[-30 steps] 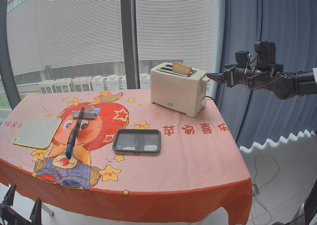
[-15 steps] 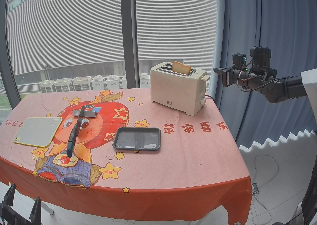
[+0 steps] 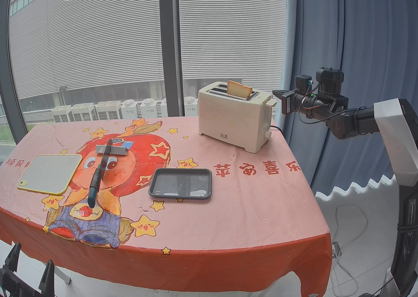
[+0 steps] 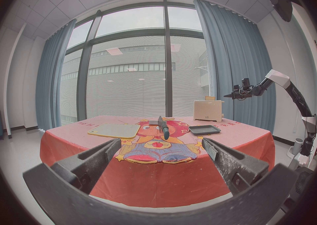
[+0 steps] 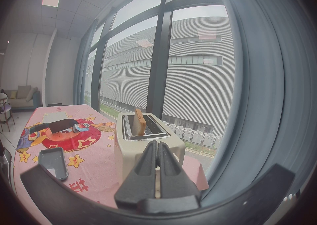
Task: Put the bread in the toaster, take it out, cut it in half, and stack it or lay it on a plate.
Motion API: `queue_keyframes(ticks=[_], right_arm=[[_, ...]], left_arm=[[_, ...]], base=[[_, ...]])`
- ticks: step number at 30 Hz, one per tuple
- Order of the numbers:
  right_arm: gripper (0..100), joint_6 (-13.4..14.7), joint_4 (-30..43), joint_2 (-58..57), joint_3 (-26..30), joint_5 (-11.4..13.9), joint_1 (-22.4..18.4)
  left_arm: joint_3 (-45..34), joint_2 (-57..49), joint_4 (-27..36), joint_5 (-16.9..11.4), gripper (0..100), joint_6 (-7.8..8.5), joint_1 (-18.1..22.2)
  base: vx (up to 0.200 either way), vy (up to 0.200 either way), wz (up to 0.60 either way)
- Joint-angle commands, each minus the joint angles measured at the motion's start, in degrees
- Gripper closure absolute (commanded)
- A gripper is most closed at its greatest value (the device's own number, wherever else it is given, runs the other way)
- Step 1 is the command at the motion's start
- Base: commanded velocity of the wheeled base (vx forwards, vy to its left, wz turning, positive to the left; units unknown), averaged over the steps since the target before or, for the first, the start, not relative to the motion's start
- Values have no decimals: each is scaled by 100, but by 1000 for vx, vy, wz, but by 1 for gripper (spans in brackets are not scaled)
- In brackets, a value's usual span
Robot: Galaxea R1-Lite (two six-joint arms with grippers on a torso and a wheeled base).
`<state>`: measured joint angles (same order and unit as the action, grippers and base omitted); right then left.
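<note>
Black left pincer [image 4: 160,146]: mine, held low before the near edge of the bench, its two fingers spread wide apart with nothing gripped.
Bench [image 3: 244,219]: draped in a pink cloth with an orange skirt, printed with a cartoon apple figure and yellow stars.
Pale rectangular cutting board [image 3: 49,173], yellow-rimmed: lies flat near the bench's left edge.
Dark-handled knife [image 3: 98,173]: just right of the board, handle toward me, its far end propped across a small grey block [image 3: 114,150].
Dark grey shallow rectangular tray [image 3: 180,184]: flat around mid-bench, apart from the knife.
Cream two-slot toaster [image 3: 235,119]: on the far right part of the bench, by the window.
Browned slice of bread [image 3: 239,89]: upright in one toaster slot, its upper part standing above the top.
Black right pincer [image 3: 278,92]: mine, level with the toaster's top and just beside its right end, in front of the blue-grey curtain [image 3: 374,28]. Its fingers [image 5: 150,159] are pressed together on nothing. I cannot tell whether it touches the toaster.
</note>
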<state>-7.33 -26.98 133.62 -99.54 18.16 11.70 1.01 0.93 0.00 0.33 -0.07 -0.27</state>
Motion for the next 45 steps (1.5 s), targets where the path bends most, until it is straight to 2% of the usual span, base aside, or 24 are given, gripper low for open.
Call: queue_keyframes(ticks=[1, 28, 40, 45], right_arm=[[100, -6, -9, 287, -110, 3, -10], [100, -14, -27, 428, -48, 3, -19], [100, -23, -53, 402, 277, -6, -19], [100, -14, -378, 428, 514, -6, -10]], left_arm=[[-101, -75, 0, 2, 0, -1, 0], [-101, -75, 0, 2, 0, -1, 0], [-101, -75, 0, 2, 0, -1, 0], [-101, -75, 9, 2, 0, -1, 0]], base=[[0, 0, 0], [0, 0, 0], [0, 0, 0], [0, 0, 0]])
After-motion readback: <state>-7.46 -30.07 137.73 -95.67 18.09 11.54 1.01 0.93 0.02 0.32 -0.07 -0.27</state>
